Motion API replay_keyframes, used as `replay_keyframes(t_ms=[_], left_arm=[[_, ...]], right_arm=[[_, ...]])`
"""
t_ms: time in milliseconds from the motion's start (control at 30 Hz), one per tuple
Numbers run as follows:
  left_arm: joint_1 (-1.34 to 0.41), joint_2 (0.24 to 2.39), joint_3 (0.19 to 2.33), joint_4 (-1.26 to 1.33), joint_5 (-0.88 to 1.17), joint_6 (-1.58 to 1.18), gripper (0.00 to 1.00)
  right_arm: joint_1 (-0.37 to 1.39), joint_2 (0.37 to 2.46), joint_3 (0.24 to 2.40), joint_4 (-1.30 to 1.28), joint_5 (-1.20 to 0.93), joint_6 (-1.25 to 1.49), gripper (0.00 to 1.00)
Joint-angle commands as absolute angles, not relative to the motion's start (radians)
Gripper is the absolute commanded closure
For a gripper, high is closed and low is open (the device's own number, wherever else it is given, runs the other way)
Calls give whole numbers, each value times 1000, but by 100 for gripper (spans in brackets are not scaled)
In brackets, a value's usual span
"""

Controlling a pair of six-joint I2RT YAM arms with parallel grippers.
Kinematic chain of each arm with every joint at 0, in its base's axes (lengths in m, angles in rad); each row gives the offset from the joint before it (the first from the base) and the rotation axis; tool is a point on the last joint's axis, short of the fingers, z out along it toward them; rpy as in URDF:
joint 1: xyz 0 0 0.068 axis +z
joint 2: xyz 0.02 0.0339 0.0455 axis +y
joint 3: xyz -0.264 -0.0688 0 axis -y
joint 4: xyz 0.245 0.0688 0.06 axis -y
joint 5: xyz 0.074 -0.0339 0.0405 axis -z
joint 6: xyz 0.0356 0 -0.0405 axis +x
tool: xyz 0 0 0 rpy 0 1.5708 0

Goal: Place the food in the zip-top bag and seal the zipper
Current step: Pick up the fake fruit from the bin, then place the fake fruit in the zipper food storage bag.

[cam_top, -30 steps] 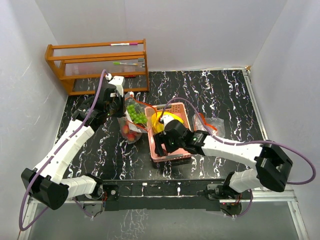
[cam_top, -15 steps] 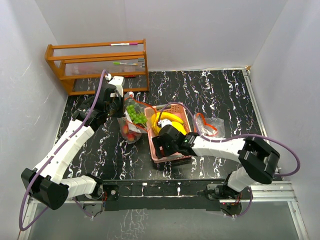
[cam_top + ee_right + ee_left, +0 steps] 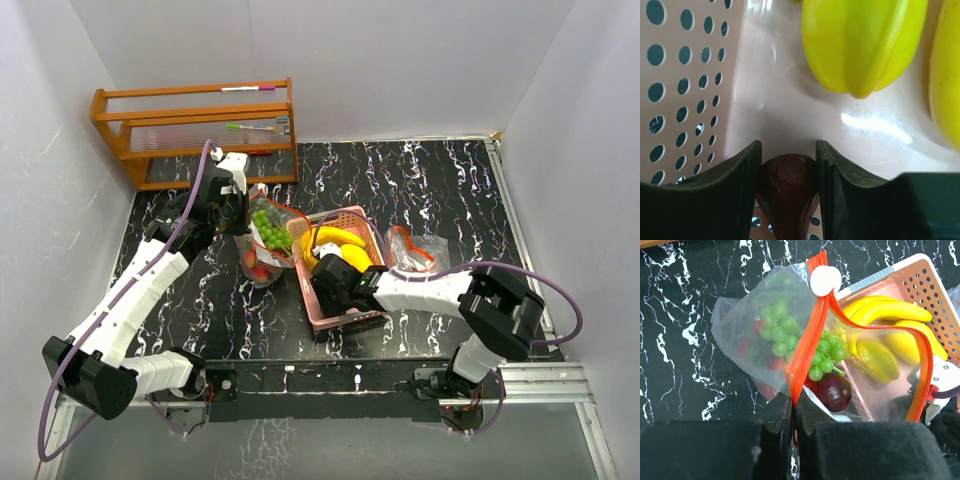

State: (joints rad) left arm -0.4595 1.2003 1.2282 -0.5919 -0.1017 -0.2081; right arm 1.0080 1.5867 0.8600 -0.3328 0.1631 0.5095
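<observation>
Wooden rack (image 3: pixel 190 135) at the black marbled table's (image 3: pixel 430 180) back-left corner (pens (image 3: pixel 248 127) on its shelves), pink basket (image 3: pixel 932 287) mid-table

Marble table (image 3: pixel 430 180) w/ wood rack (image 3: pixel 195 130), pink basket (image 3: pixel 350 319), zip-top bag (image 3: pixel 258 255), 2nd bag (image 3: pixel 418 252)

Pink basket (image 3: pixel 935 290), blk/wht marbled table (image 3: pixel 430 180), orange-zipped clear bag (image 3: pixel 740 325), yel banana (image 3: pixel 890 310), maroon fruit (image 3: pixel 787 190).

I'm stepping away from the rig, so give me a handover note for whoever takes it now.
Left gripper: shut on the zipper of the bag, mouth open.
Right gripper: in the basket, shut on a dark red fruit.
Done: grapes and red pieces are in the bag.
Left: bananas and starfruit lie in the basket; load them, then seal.
</observation>
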Motion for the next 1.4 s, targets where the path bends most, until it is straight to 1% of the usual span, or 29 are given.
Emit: replay_keyframes(t_ms=[0,233,433,567,667,933,1133,1200,1233,1267,1367], left_arm=[[-460,1162,1223,-596,-110,-199,100],[-460,1160,1221,-594,-111,-201,100],[-460,1162,1218,-589,-107,-203,100],[-461,1166,1219,-585,-101,-203,100],[-460,1166,1220,-583,-90,-206,100],[-460,1161,1216,-584,-66,-210,100],[-460,1151,1218,-593,-73,-208,100],[-460,1148,1218,-596,-75,-207,100],[-460,1148,1217,-598,-76,-207,100],[-460,1147,1216,-597,-78,-207,100],[-460,1152,1212,-595,-81,-209,100]], right_arm=[[1013,1551,937,-370,253,491,71],[1014,1432,1070,-417,315,433,72],[1013,1341,1192,-400,282,357,72],[1013,1318,1263,-323,244,302,72],[1012,1345,1300,-243,231,269,72],[1002,1516,1366,-41,195,207,71],[996,1611,1410,-14,253,174,61],[996,1606,1403,-14,273,173,46],[996,1597,1396,-14,274,175,40],[996,1584,1389,-14,271,175,35],[996,1537,1370,-38,258,186,24]])
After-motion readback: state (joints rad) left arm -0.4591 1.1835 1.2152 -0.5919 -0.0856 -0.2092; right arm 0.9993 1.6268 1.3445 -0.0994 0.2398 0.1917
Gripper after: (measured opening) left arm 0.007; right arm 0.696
